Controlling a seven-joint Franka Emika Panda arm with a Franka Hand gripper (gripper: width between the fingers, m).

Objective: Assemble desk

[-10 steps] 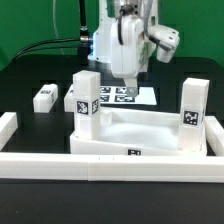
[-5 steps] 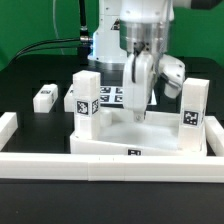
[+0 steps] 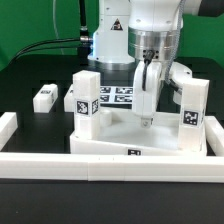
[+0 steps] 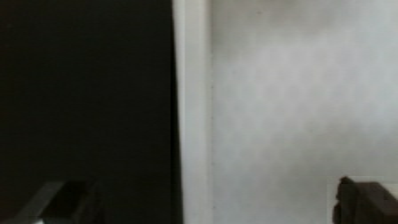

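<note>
One desk top (image 3: 175, 136) lies against the border wall (image 3: 100, 166). One gripper (image 3: 147, 118) hangs over it, jaws wide apart, holding nothing. Two legs stand at its front corners, near leg (image 3: 86, 95) and far leg (image 3: 193, 105); two loose legs lie apart.

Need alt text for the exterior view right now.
The open claw hangs empty over the white plastic tray-like desk top, between two short white square tagged legs standing upright on it. A third white leg lies loose on the black table at the exterior view's left.
</note>
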